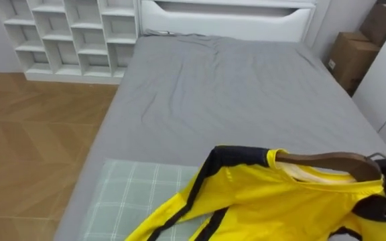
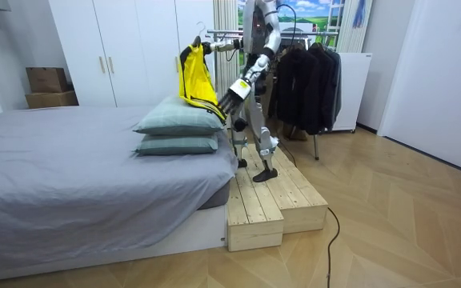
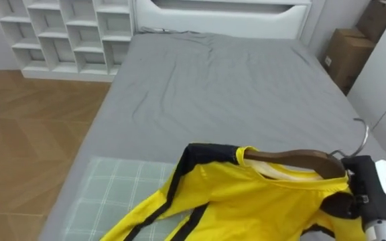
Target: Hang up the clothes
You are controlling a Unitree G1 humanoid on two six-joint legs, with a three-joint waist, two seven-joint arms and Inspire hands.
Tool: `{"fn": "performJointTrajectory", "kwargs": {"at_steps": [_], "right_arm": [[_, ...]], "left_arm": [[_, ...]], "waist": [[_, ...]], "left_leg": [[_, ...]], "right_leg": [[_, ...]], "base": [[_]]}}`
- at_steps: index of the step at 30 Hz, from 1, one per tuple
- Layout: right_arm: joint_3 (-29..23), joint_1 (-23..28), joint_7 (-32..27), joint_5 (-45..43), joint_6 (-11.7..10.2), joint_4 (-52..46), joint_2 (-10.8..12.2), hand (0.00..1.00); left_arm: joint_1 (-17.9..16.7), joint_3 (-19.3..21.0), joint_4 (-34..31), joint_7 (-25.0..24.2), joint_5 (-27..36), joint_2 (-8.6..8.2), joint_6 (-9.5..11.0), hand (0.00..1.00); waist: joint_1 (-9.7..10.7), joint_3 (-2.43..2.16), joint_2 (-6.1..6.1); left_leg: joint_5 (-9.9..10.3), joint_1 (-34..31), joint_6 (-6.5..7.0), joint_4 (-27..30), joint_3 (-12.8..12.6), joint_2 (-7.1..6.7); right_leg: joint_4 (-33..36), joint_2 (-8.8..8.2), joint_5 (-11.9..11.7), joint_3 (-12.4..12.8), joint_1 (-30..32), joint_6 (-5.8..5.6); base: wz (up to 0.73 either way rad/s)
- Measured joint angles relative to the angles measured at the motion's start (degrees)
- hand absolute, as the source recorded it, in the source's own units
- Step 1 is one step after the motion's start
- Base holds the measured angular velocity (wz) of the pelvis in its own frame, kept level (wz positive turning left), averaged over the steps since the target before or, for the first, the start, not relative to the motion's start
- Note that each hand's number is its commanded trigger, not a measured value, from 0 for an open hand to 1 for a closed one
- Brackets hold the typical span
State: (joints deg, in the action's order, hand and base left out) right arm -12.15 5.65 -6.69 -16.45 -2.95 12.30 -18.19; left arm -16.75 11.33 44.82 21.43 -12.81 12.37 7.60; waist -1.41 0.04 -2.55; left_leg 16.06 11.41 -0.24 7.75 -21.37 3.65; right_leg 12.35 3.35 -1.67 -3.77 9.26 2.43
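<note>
The yellow jacket (image 3: pixel 246 194) hangs on a wooden hanger (image 3: pixel 293 161) over the near end of the bed (image 3: pixel 233 87), above the 2 stacked pillows (image 2: pixel 181 134). The lower part of the jacket is cut off by the bottom edge of the eye views, and the tip of the hanger's left arm is hidden inside the shoulder. The right hand (image 3: pixel 362 191) is clenched on the hanger just under its wire hook (image 3: pixel 362 134), and the wrist runs out of the frame. In the room view the left hand (image 2: pixel 230 98) sits low beside the jacket's hem, above the bed's corner. It is open and does not grasp the cloth.

The bed has a grey sheet with light creases and a white board (image 3: pixel 220 20) at its far end. A white shelf unit (image 3: pixel 66 33) stands by the bed's far left corner, and cardboard boxes (image 3: pixel 350 57) stand to the bed's right. Wood floor (image 3: pixel 25 134) runs along the bed's left side. The robot stands on a wooden platform (image 2: pixel 270 200) against the near end of the bed. A rack of dark clothes (image 2: pixel 302 80) stands behind the robot.
</note>
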Motion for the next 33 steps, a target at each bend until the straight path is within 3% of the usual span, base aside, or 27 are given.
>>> {"fn": "performJointTrajectory", "kwargs": {"at_steps": [1,3,4,5,6,7,9,10,11,13,14,16,17,19,20,22,23,24,25,26,27,28,29,30,31,32,33], "right_arm": [[0.25,0.06,0.01,-0.05,0.00,-0.01,0.03,1.00],[1.28,0.03,0.02,-3.29,-0.03,-0.88,0.39,1.00],[1.56,0.03,0.02,-4.19,-0.05,-1.12,0.42,1.00],[1.83,0.19,0.13,-4.90,-0.14,-1.23,0.64,1.00],[1.82,0.68,0.38,-4.93,-0.02,-1.26,0.70,1.00],[1.81,1.03,0.54,-5.00,0.14,-1.28,0.70,1.00],[1.83,1.60,0.81,-5.70,0.82,-1.27,0.97,1.00],[1.84,2.07,0.90,-6.01,1.37,-1.27,0.97,1.00],[2.06,2.27,0.96,-5.94,1.64,-1.27,0.98,1.00],[2.75,2.21,1.09,-5.87,1.65,-1.43,0.97,1.00],[3.61,2.25,1.36,-5.89,1.64,-2.34,0.89,1.00],[4.46,2.33,2.52,-5.87,1.62,-3.65,0.94,1.00],[4.68,2.55,3.25,-5.93,1.62,-4.35,1.06,1.00],[4.69,3.31,4.54,-5.93,1.64,-6.44,1.05,1.00],[4.69,3.36,4.99,-6.00,1.64,-7.75,1.04,1.00],[4.69,3.44,5.31,-6.39,1.64,-9.61,0.94,1.00],[4.68,3.58,5.34,-6.40,1.82,-11.10,0.87,1.00],[4.70,3.57,5.34,-6.66,1.79,-12.34,0.79,1.00],[4.71,3.54,5.34,-6.82,1.79,-12.73,0.78,1.00],[4.81,3.63,5.25,-7.14,1.81,-12.78,0.77,1.00],[4.95,3.82,4.87,-7.45,1.99,-12.56,0.78,1.00],[5.23,3.84,4.80,-7.74,2.20,-12.57,0.80,1.00],[6.22,3.90,4.80,-7.90,2.50,-12.57,0.84,1.00],[7.30,4.11,4.94,-7.90,2.74,-12.55,1.09,1.00],[7.82,4.27,4.96,-7.89,2.85,-12.55,1.21,1.00],[8.56,4.69,5.02,-7.87,2.89,-12.55,1.22,1.00],[8.83,4.74,5.05,-7.61,3.09,-12.26,1.33,1.00]], "left_arm": [[-0.40,0.56,0.82,0.01,0.37,-0.17,-0.17,0.00],[-2.57,1.77,3.10,0.29,2.23,-0.87,-0.23,0.00],[-2.96,1.95,3.85,0.29,2.38,-1.14,-0.27,0.00],[-3.54,2.05,5.13,0.29,2.68,-1.79,-0.65,0.00],[-4.10,2.06,6.35,0.27,3.23,-2.37,-0.98,0.00],[-4.00,2.06,6.78,0.23,3.28,-2.56,-1.18,0.00],[-4.09,2.04,6.90,-0.10,4.43,-2.64,-1.72,0.00],[-3.90,1.96,6.90,-0.79,4.47,-2.68,-2.43,0.00],[-3.56,1.96,6.89,-1.49,4.52,-2.62,-2.57,0.00],[-2.37,1.83,6.89,-2.27,4.74,-2.59,-3.07,0.00],[-1.65,1.45,6.83,-2.37,4.80,-2.69,-3.34,0.00],[-0.33,1.36,6.83,-2.49,4.53,-2.68,-3.56,0.00],[0.84,1.36,6.86,-2.76,4.46,-2.60,-3.79,0.00],[1.79,1.13,6.93,-3.23,4.84,-2.34,-4.62,0.00],[1.86,0.91,7.05,-3.25,5.52,-2.14,-5.58,0.00],[0.98,0.91,7.46,-2.97,5.96,-1.95,-6.98,0.00],[-0.20,0.95,7.61,-2.80,6.16,-1.84,-7.93,0.00],[-1.23,1.07,7.62,-2.44,6.39,-1.71,-8.96,0.00],[-1.70,1.35,7.63,-2.16,6.39,-1.76,-9.45,0.00],[-2.62,1.65,7.99,-1.76,6.52,-1.87,-10.17,0.00],[-3.02,1.66,9.26,-1.56,7.16,-1.81,-10.20,0.00],[-3.07,1.66,10.01,-1.29,7.54,-1.75,-10.30,0.00],[-3.08,1.66,11.49,-0.36,8.07,-1.72,-10.85,0.00],[-3.11,1.66,12.30,0.47,8.30,-1.71,-11.73,0.00],[-3.08,1.66,12.36,0.82,8.27,-1.71,-12.19,0.00],[-2.82,1.67,12.31,1.57,8.25,-1.81,-12.54,0.00],[-2.23,1.00,12.17,2.22,8.30,-2.21,-12.69,0.00]], "waist": [[-0.48,0.00,-0.02],[-1.04,0.04,-0.20],[-1.15,0.00,-0.34],[-1.29,0.01,-0.32],[-1.32,0.10,-0.23],[-1.37,0.08,-0.21],[-0.89,0.28,-0.42],[-0.31,0.13,-0.55],[-0.13,-0.02,-1.25],[0.33,0.11,-1.37],[1.36,0.16,-1.26],[2.14,0.28,-1.14],[3.60,0.42,-1.06],[4.46,0.27,-1.30],[4.94,0.20,-1.69],[4.93,0.34,-2.44],[4.37,0.40,-2.21],[3.92,0.56,-2.01],[3.75,0.58,-2.16],[3.44,0.66,-2.13],[3.13,0.69,-2.24],[3.07,0.70,-2.30],[3.03,0.68,-2.65],[3.03,0.76,-3.52],[3.19,0.74,-4.01],[2.79,0.66,-4.61],[2.18,0.67,-4.99]], "left_leg": [[0.18,0.30,-0.05,0.04,-1.07,0.13],[1.25,0.34,-0.21,0.81,-5.62,0.90],[1.47,0.34,-0.23,0.89,-6.77,0.85],[1.94,0.31,-0.20,1.03,-9.02,0.77],[2.42,0.32,-0.10,1.27,-11.00,0.74],[2.63,0.29,-0.13,1.43,-12.07,0.80],[3.11,0.33,-0.45,1.92,-15.71,0.85],[3.48,0.97,-0.88,1.96,-17.14,0.73],[4.01,1.83,-1.39,2.34,-18.22,0.41],[4.69,2.06,-2.06,3.85,-19.16,0.79],[4.71,2.01,-2.09,4.09,-19.48,0.91],[4.73,1.89,-2.15,4.30,-20.76,1.19],[4.94,2.12,-2.52,5.09,-21.12,1.88],[5.31,2.30,-3.18,7.41,-23.67,2.79],[5.52,2.22,-3.55,11.06,-26.03,3.77],[5.50,1.47,-3.52,20.25,-27.18,6.24],[4.64,-0.16,-3.52,28.94,-26.02,9.41],[1.78,-3.18,-2.68,37.23,-21.97,11.99],[-0.49,-4.76,-2.28,40.76,-19.62,12.82],[-3.86,-7.20,-0.95,45.56,-14.99,13.07],[-3.06,-9.31,-0.91,46.30,-12.00,12.69],[-2.42,-10.52,-1.18,45.97,-11.08,12.51],[-1.32,-13.00,-1.51,44.60,-9.51,12.29],[-0.78,-14.52,-1.99,41.24,-6.89,10.53],[-0.69,-14.79,-2.13,38.84,-5.26,9.10],[-0.54,-14.75,-2.06,32.81,-2.05,5.33],[-0.15,-14.55,-1.06,24.48,2.84,0.45]], "right_leg": [[-0.12,-0.05,-0.38,-1.74,0.01,0.56],[-0.86,-0.33,-1.82,-8.94,0.82,2.76],[-0.94,-0.50,-2.12,-10.71,1.15,3.25],[-1.00,-0.88,-2.64,-14.21,1.76,4.09],[-0.76,-1.41,-2.74,-17.98,2.26,4.29],[-0.36,-1.61,-2.68,-19.47,2.68,4.23],[4.85,-4.07,0.72,-24.24,4.69,3.86],[10.42,-6.61,4.77,-26.55,5.29,3.94],[12.95,-7.92,7.08,-26.22,5.48,3.59],[12.08,-6.42,7.38,-24.39,5.13,4.96],[10.10,-5.17,7.15,-23.26,4.56,6.21],[8.80,-4.15,6.48,-22.78,4.50,6.78],[8.05,-3.55,6.38,-22.89,3.77,6.77],[8.48,-3.05,7.10,-22.91,3.62,6.89],[8.80,-3.02,8.11,-22.84,3.58,7.15],[9.38,-2.62,9.89,-21.20,2.98,7.19],[9.26,-0.93,10.34,-18.00,2.47,7.19],[9.16,0.07,10.51,-15.33,1.49,7.73],[9.08,0.60,10.55,-14.20,1.00,7.95],[8.84,1.13,10.65,-11.66,-0.11,8.30],[8.55,1.59,10.69,-9.26,-0.75,8.30],[8.54,1.85,10.68,-7.88,-0.74,8.32],[8.55,2.48,10.50,-4.49,-0.63,8.59],[8.33,3.21,9.88,-0.17,-0.63,8.70],[8.10,3.86,9.43,2.56,-0.57,8.58],[6.73,5.67,7.96,9.39,-0.54,8.08],[3.69,7.45,5.13,17.70,-1.26,5.75]], "base": [[-0.92],[-0.85],[-0.96],[-0.87],[-0.81],[-0.61],[-0.30],[-0.20],[-0.36],[-0.36],[-0.33],[-0.32],[-0.19],[-0.30],[-0.64],[-0.76],[-0.96],[-1.02],[-1.01],[-0.96],[-0.97],[-0.97],[-1.01],[-0.94],[-0.74],[-0.58],[-0.60]]}}
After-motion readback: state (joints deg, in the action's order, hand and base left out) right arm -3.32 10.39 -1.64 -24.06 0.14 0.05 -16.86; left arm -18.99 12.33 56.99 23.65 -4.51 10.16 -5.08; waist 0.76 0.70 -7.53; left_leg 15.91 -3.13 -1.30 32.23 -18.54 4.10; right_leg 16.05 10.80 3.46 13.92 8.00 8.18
